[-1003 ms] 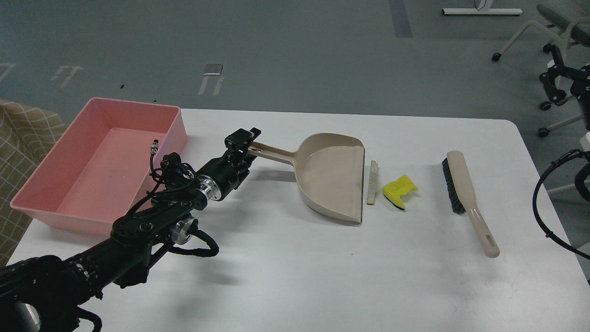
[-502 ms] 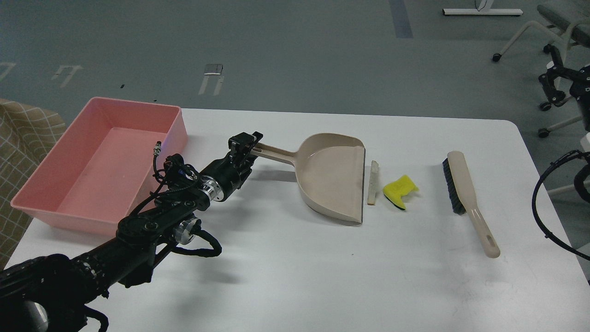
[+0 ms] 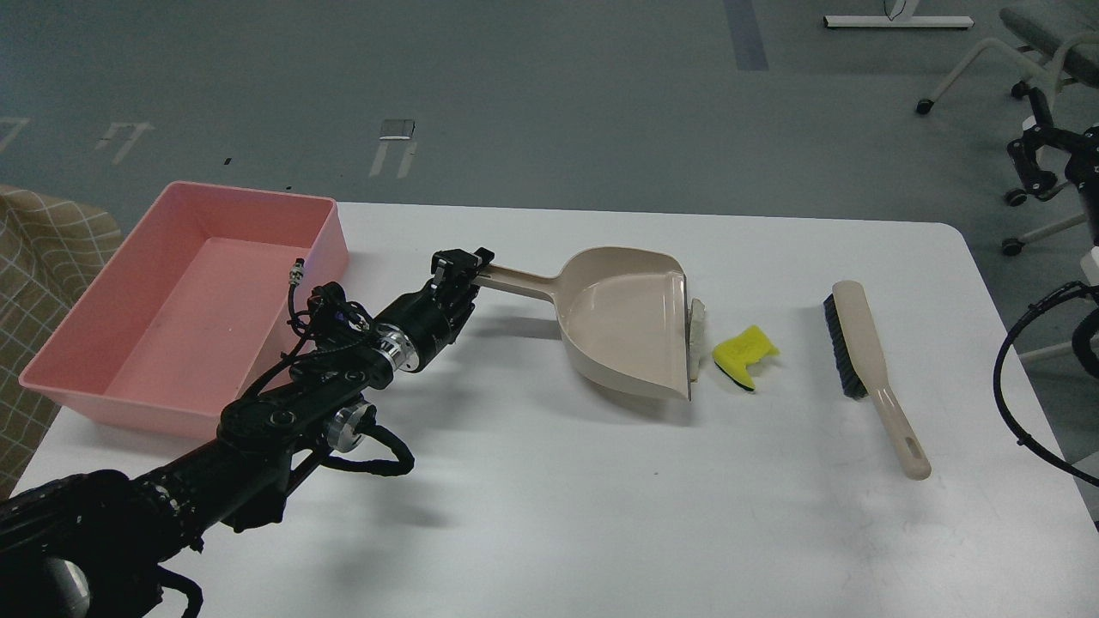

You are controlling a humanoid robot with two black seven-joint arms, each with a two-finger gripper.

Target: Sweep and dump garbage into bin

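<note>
My left gripper [image 3: 464,268] is shut on the handle end of the beige dustpan [image 3: 631,322], which is tilted with its lip to the right. The lip now reaches the thin white bread-like slice [image 3: 697,319], which shows only partly behind it. The yellow sponge piece [image 3: 743,354] with a dark underside lies just right of the lip. The beige black-bristled brush [image 3: 867,365] lies on the table further right. The pink bin [image 3: 185,300] stands at the table's left end, with nothing showing inside. My right gripper shows partly at the right edge, above a black cable loop [image 3: 1030,378].
The white table [image 3: 558,498] ends at a rounded right corner near the cable. A checked fabric [image 3: 39,275] sits left of the bin. Office chair legs [image 3: 1022,77] stand on the grey floor beyond the table's far right.
My left gripper has pushed the dustpan to the right and tilted it up. Its lip has closed the gap to the white slice and now partly hides it. Sponge and brush have not moved.
</note>
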